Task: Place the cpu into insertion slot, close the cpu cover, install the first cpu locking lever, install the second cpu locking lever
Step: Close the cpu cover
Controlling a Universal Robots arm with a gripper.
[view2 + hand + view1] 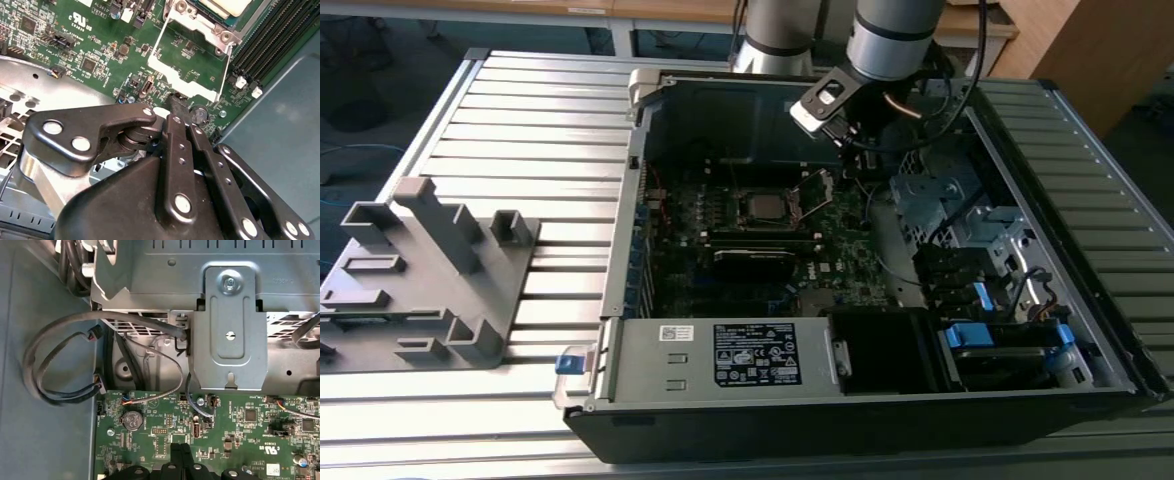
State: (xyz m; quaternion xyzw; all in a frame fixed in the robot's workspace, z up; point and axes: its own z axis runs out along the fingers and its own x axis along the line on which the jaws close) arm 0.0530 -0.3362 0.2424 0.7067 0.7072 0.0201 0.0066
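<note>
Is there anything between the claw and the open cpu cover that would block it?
Nothing visible does. In the second wrist view the shut claw has its tip close by the free edge of the raised cpu cover, with only bare motherboard around them.
</note>
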